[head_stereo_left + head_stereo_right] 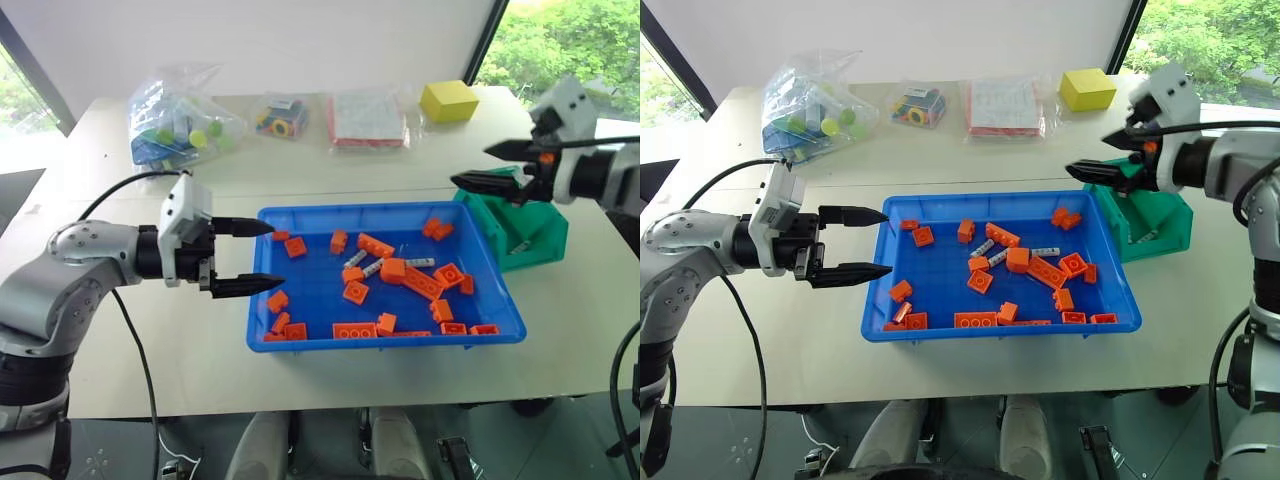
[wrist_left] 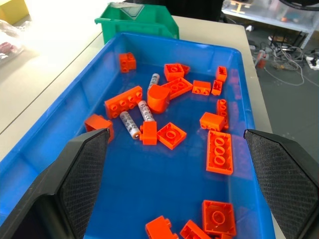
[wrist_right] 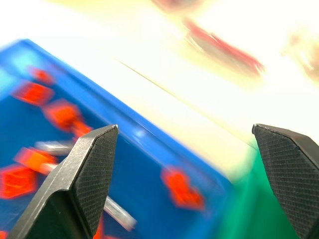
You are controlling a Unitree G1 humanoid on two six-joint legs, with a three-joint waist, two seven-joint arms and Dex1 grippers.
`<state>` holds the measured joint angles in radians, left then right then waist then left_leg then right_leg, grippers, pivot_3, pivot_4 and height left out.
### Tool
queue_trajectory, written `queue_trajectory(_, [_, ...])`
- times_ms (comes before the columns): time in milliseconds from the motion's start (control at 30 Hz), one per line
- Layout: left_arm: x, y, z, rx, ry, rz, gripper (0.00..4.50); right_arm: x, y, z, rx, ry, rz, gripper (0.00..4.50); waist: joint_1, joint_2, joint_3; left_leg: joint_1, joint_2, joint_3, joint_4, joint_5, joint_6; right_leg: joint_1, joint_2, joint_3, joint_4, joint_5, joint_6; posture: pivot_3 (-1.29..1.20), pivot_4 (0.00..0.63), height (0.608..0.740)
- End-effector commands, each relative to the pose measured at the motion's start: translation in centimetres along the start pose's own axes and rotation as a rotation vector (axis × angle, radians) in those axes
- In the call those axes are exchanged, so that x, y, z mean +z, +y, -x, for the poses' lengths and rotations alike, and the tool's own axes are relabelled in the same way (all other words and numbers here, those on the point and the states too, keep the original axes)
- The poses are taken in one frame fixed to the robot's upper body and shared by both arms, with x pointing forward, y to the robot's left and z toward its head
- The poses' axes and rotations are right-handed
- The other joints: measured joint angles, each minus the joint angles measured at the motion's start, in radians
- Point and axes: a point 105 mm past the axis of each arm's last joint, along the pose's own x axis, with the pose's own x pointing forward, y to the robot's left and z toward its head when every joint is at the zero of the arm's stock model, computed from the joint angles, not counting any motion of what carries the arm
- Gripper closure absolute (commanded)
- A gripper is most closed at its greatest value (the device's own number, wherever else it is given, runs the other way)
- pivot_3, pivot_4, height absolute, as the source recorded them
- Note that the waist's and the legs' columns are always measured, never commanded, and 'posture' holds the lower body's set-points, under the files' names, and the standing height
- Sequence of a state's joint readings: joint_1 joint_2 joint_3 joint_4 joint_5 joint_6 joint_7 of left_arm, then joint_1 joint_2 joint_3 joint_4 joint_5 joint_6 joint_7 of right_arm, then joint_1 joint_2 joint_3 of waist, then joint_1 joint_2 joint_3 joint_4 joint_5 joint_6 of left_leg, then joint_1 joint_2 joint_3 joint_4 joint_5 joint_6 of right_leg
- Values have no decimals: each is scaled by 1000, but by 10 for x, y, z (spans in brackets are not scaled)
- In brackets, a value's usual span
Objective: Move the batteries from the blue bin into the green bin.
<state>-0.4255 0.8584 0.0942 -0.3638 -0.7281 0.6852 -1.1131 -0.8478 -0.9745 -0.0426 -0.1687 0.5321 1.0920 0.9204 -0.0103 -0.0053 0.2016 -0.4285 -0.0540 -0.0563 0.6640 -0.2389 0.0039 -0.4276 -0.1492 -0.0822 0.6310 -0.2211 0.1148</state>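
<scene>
The table point(image 1: 300, 170) carries the blue bin point(image 1: 300, 335), with the green bin point(image 1: 545, 235) touching its far right corner. Orange bricks point(image 1: 375, 245) litter the blue bin, and three batteries point(image 1: 371, 268) lie among them near its middle, one of them propped against a brick. The left gripper point(image 1: 248, 257) hangs at the bin's left rim, jaws spread and empty, aimed across the tray with the batteries well ahead of it. The right gripper point(image 1: 490, 166) hovers above the green bin, also spread wide and holding nothing, the batteries below and to its left. Batteries are likely light, stiff and slick, prone to rolling; pinching one across its middle, clear of the bricks, looks safest.
</scene>
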Motion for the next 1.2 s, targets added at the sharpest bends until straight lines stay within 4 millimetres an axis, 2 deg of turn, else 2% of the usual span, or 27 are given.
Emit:
queue_trajectory(33, [10, 0, 1, 6, -20, -53, 0, 5, 34, -16, 140, 17, 66, 86, 0, -1, 1, 0, -1, 0, 0, 0, 0, 0, -1, 0, 0, 0, 0, 0, 150, 692])
queue_trajectory(233, [10, 0, 0, 7, -28, -55, 0, -9, 59, -41, 214, 58, 87, 86, 5, -2, 1, -1, -1, 0, 1, 0, 0, 0, -1, 0, 0, 0, 0, 0, 150, 692])
queue_trajectory(433, [11, -2, -2, 4, -34, -57, 0, -19, 66, -50, 233, 80, 96, 86, 1, -2, 1, -1, -1, 0, 1, 0, 0, 0, -1, 0, 0, 0, 0, 0, 150, 692])
queue_trajectory(633, [11, -5, -3, -15, -36, -57, 0, -40, 72, -58, 271, 151, 129, 86, 0, -2, 1, -1, -1, 0, 1, 0, 0, 0, -1, 0, 1, 0, 0, 0, 150, 692])
queue_trajectory(867, [9, -4, -4, -20, -33, -54, 0, -70, 72, -63, 256, 236, 92, 86, 1, -2, 1, 0, -1, 0, 1, 0, 0, 0, -1, 0, 1, 0, 0, 0, 150, 692])
queue_trajectory(1000, [8, -5, -5, -19, -35, -50, 0, -85, 66, -61, 246, 243, 150, 86, 2, -2, 1, 0, -1, 0, 1, 0, 0, 0, -1, 0, 1, 0, 0, 0, 150, 692])
queue_trajectory(1200, [9, -4, -6, -14, -42, -50, 0, -85, 51, -66, 272, 222, 251, 86, -2, -2, 1, 1, -1, 1, 2, 0, 0, 1, -1, 0, 1, 0, 0, 0, 150, 692])
